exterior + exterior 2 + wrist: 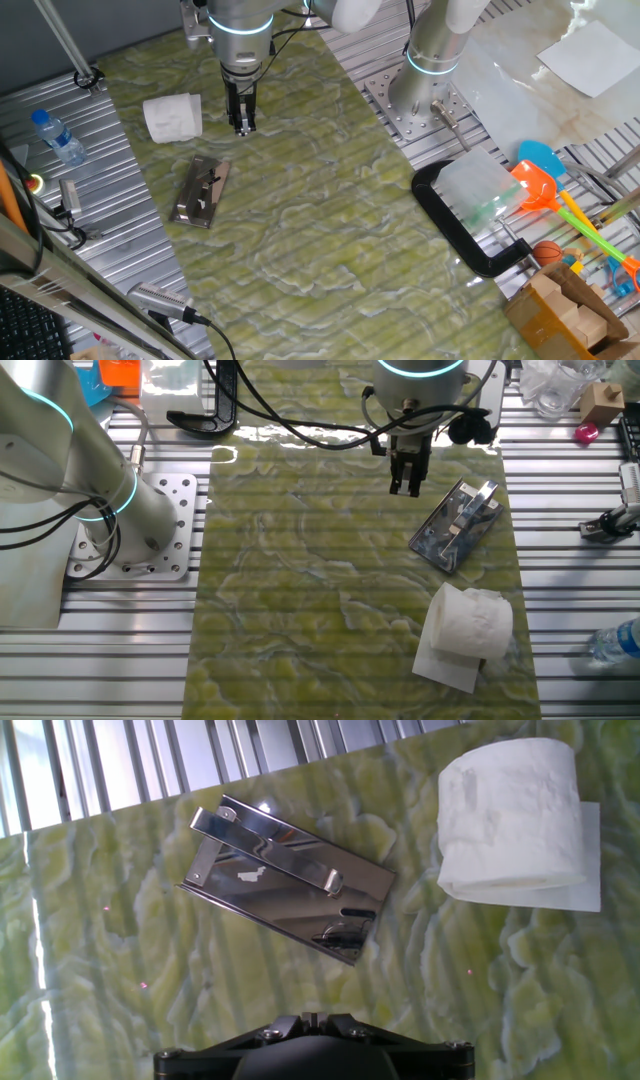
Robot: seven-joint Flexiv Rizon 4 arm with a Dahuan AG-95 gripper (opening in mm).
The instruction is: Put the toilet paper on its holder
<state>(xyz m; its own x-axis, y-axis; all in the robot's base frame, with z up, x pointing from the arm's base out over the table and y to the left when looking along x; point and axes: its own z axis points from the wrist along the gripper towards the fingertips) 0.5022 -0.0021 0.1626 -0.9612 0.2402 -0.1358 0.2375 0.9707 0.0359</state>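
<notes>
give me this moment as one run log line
gripper: empty, above mat, jaws nearly closed | toilet paper: lying on mat, untouched | holder: flat on mat, bare, apart from roll | phase: before grasp

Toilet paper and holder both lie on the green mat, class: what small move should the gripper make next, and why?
Probably a short sideways move to bring the gripper above the toilet paper, then down. The gripper hangs over the mat holding nothing, its fingers look close together, and the roll lies on its side, apart from the holder, so nothing can be mounted until the roll is grasped.
</notes>
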